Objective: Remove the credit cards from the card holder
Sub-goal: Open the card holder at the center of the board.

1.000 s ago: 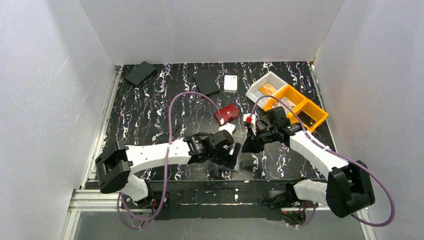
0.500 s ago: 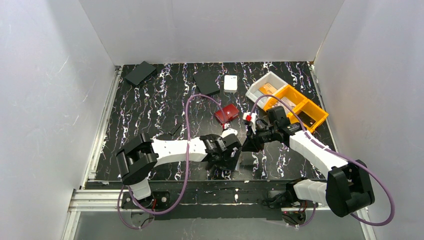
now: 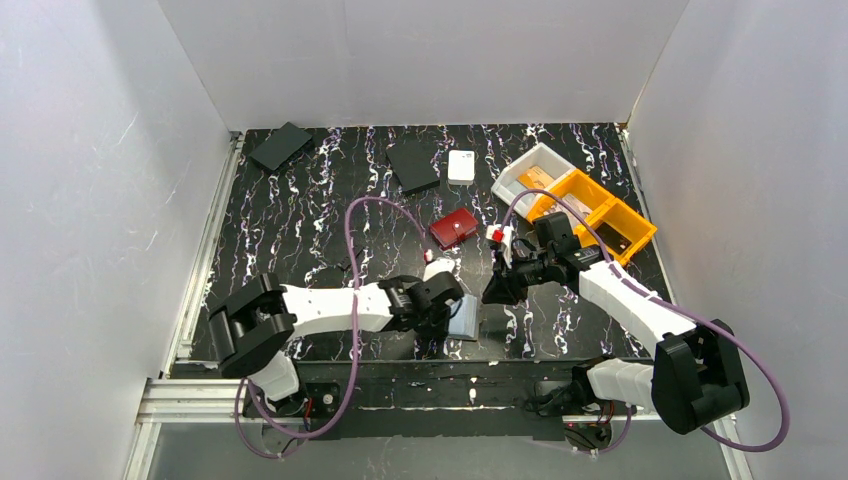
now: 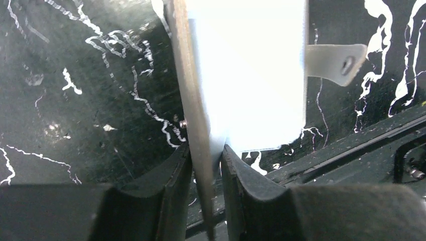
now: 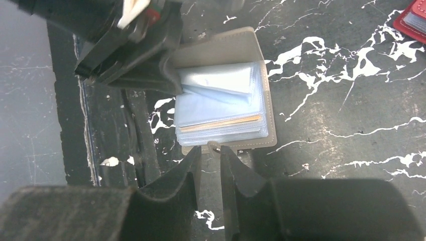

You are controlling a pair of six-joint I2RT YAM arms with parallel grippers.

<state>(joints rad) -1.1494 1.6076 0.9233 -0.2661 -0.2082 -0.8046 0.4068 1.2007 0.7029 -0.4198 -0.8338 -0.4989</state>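
Observation:
The grey card holder (image 5: pixel 251 42) lies open near the table's front edge, also seen from above as the card holder (image 3: pixel 463 318). Its clear sleeves look pale blue, and an orange credit card's edge (image 5: pixel 221 123) shows among them; I cannot tell a blue card from the sleeves. My left gripper (image 4: pixel 206 155) is shut on the holder's raised grey cover (image 4: pixel 188 100), seen edge-on. The closure tab (image 4: pixel 336 60) sticks out free. My right gripper (image 5: pixel 211 155) hovers over that tab with its jaws narrowly apart, holding nothing.
A dark red case (image 3: pixel 453 228) lies behind the grippers. Farther back are two flat black squares (image 3: pixel 281 146) (image 3: pixel 413 165) and a small white box (image 3: pixel 461 166). White (image 3: pixel 530 165) and orange bins (image 3: pixel 600 215) stand at the back right. The table's front rail (image 4: pixel 351 145) is close.
My left gripper has dropped toward the front edge and closed on the holder's cover. The pale sleeves now show from above. The right arm has barely moved.

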